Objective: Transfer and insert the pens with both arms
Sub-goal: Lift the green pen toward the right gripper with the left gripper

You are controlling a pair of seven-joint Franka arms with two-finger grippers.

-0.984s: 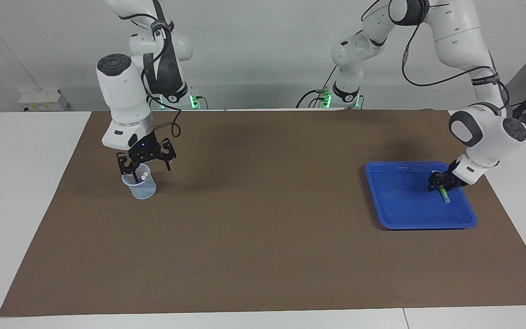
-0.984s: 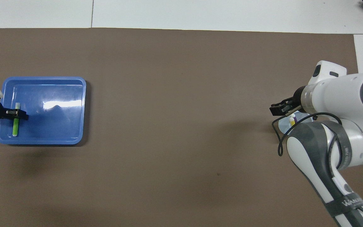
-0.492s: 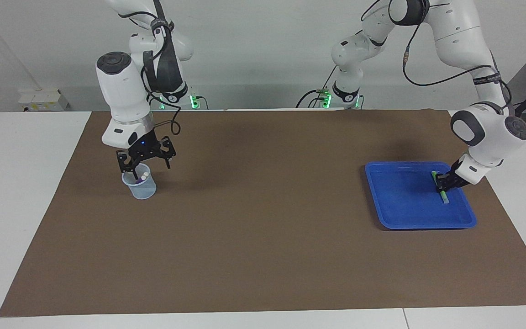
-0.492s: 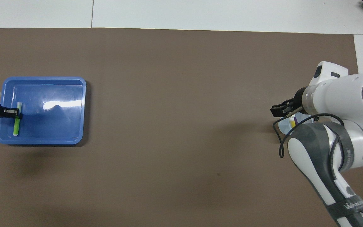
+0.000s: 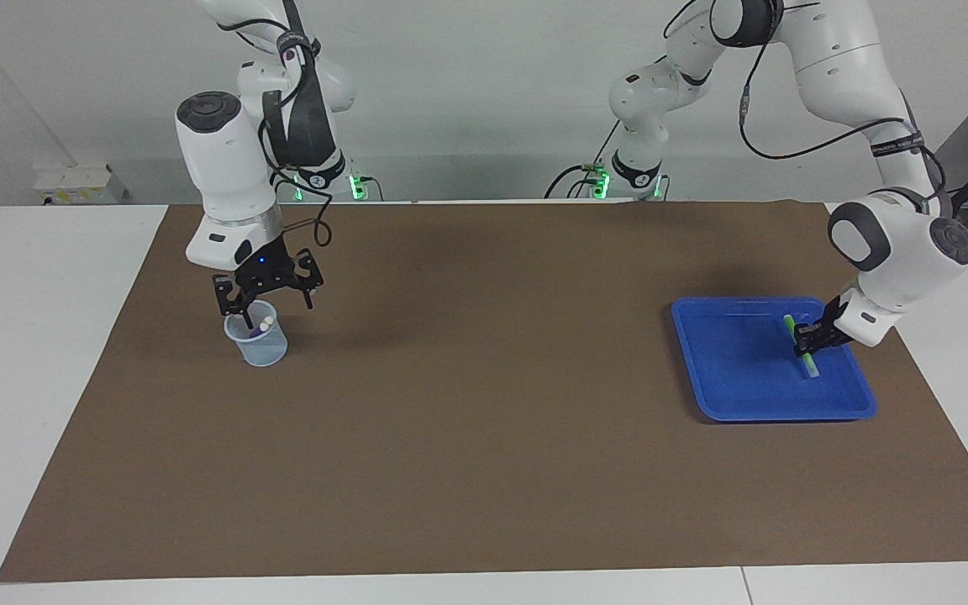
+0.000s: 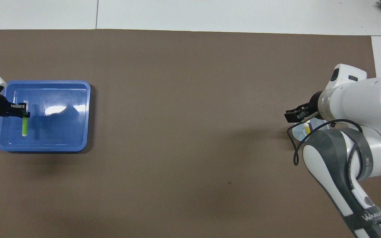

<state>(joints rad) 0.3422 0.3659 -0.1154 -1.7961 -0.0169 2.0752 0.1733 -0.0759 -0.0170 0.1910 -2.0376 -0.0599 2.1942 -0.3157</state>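
Note:
My left gripper (image 5: pixel 808 338) is shut on the green pen (image 5: pixel 809 364) and holds it a little above the floor of the blue tray (image 5: pixel 736 410). In the overhead view the green pen (image 6: pixel 24 127) hangs from the left gripper (image 6: pixel 21 110) and casts a shadow on the tray (image 6: pixel 61 147). My right gripper (image 5: pixel 264 296) is open and empty just above a clear cup (image 5: pixel 262 349). The purple pen (image 5: pixel 255 333) stands in the cup, and the yellow pen (image 6: pixel 307 129) shows in it in the overhead view. The right arm hides most of the cup there.
A brown mat (image 5: pixel 484 403) covers the table between the cup and the tray. White table edges lie around it. A black cable loop (image 6: pixel 293 145) hangs from the right arm beside the cup.
My left gripper has lifted the green pen off the tray floor and carried it slightly toward the tray's middle. My right gripper has stayed still above the cup.

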